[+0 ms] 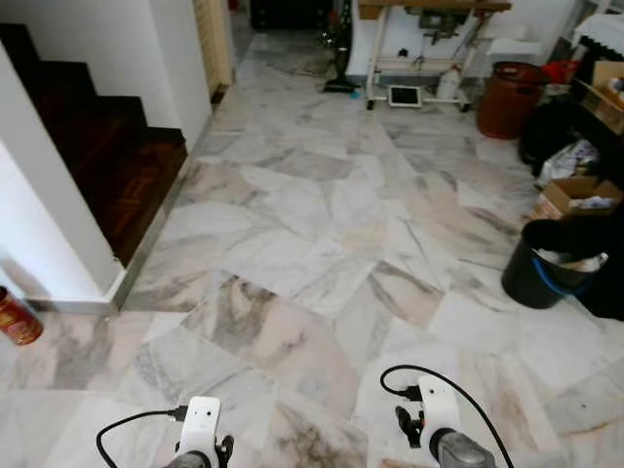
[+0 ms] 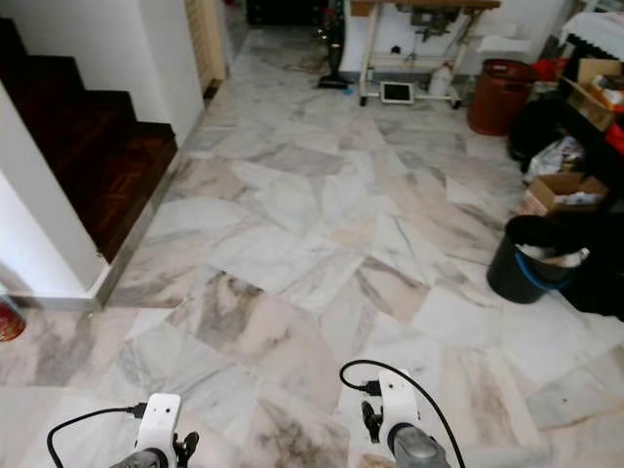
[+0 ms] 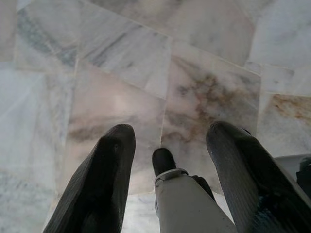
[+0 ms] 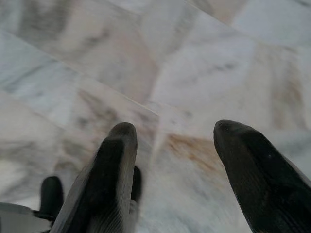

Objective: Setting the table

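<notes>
Two arms hang low at the bottom of the head views, over a marble floor [image 1: 322, 224] of grey, white and pinkish slabs. Left gripper [image 3: 165, 145] points down at the tiles with its two black fingers [image 3: 104, 174] spread apart and nothing between them; right gripper [image 4: 170, 141] is likewise parted and empty over the marble (a little blurred).

Dark wooden stairs [image 1: 107, 156] rise at ten o'clock beside a white wall [image 1: 44, 224], and a red can [image 1: 18, 318] stands on the floor at nine o'clock near the wall's foot. A black bucket [image 1: 541, 268] sits at three o'clock, with cardboard boxes [image 1: 577, 195] just behind it. At one o'clock, further off, stands a brown bin [image 1: 509, 97]. A white-legged work table [image 1: 429, 39] stands at twelve o'clock, far across the floor; I cannot tell whether it is the table to be set.
</notes>
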You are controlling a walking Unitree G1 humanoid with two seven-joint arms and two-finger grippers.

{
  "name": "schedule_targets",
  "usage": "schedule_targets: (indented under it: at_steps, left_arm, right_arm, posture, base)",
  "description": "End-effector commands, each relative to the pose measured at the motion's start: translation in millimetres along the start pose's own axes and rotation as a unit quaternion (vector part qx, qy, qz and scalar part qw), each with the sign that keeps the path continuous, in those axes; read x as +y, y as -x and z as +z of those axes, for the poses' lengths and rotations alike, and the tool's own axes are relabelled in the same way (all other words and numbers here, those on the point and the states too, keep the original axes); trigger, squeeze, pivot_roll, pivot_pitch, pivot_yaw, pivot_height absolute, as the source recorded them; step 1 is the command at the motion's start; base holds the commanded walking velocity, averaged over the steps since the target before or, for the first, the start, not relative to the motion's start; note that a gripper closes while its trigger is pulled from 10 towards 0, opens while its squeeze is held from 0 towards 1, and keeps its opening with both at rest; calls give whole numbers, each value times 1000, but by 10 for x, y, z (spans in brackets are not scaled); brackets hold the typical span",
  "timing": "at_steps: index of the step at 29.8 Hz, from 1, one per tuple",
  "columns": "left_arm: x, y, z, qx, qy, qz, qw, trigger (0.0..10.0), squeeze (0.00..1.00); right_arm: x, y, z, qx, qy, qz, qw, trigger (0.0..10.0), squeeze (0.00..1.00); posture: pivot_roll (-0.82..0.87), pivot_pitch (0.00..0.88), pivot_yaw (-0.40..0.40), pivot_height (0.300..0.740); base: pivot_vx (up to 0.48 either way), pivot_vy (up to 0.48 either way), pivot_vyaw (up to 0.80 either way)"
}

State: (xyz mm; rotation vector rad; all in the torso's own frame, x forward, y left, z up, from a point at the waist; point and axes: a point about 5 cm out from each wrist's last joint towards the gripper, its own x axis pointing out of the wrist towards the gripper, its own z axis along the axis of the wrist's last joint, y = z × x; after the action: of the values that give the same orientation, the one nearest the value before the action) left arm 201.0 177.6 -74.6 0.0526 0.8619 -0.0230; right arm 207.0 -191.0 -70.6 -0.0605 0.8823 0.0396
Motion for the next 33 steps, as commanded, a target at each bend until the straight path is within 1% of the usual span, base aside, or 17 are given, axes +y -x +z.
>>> schedule_targets:
  at_steps: [1, 4, 9, 13, 19, 21, 23, 29, 33]
  left_arm:
    - [15, 5, -19, 2, 6, 5, 1000, 10000, 0]
    - [21, 9, -34, 3, 12, 8, 1000, 10000, 0]
    - [28, 15, -51, 2, 12, 8, 1000, 10000, 0]
    - [16, 19, -72, 7, 4, 0, 1000, 10000, 0]
    - [3, 19, -75, 8, -3, -5, 1000, 10000, 0]
    - [1, 18, -67, 6, -11, -6, 1000, 10000, 0]
    - [-11, 15, -53, 2, -22, -8, 1000, 10000, 0]
    - [-17, 6, -22, 0, -18, -11, 1000, 10000, 0]
    - [-23, 2, -6, -2, -10, -13, 1000, 10000, 0]
  right_arm:
    - [-69, 20, -73, 12, -12, -18, 1000, 10000, 0]
    - [-98, 28, -96, 16, -14, -24, 999, 10000, 0]
    - [-90, 21, -66, 12, -14, -23, 1000, 10000, 0]
    - [-55, 7, -16, 5, -11, -19, 1000, 10000, 0]
    - [-31, 3, -12, 5, -10, -16, 1000, 10000, 0]
    - [-29, 4, -23, 6, -9, -15, 1000, 10000, 0]
    - [-26, 10, -55, 11, -6, -15, 1000, 10000, 0]
    - [-46, 20, -86, 14, -5, -16, 1000, 10000, 0]
    - [-68, 25, -101, 16, -13, -23, 1000, 10000, 0]
  posture:
    - [51, 0, -37, 740]
    - [58, 0, -41, 740]
    - [58, 0, -40, 740]
    - [53, 0, -36, 740]
    - [51, 0, -33, 740]
    - [48, 0, -32, 740]
    - [46, 0, -31, 740]
    - [46, 0, -35, 740]
    - [46, 0, -34, 740]
  base:
    - [0, 0, -763]
    - [0, 0, -769]
    - [0, 0, -764]
    - [0, 0, -764]
    - [0, 0, -766]
    - [0, 0, -769]
    - [0, -480, -769]
    - [0, -480, -764]
    - [0, -69, -769]
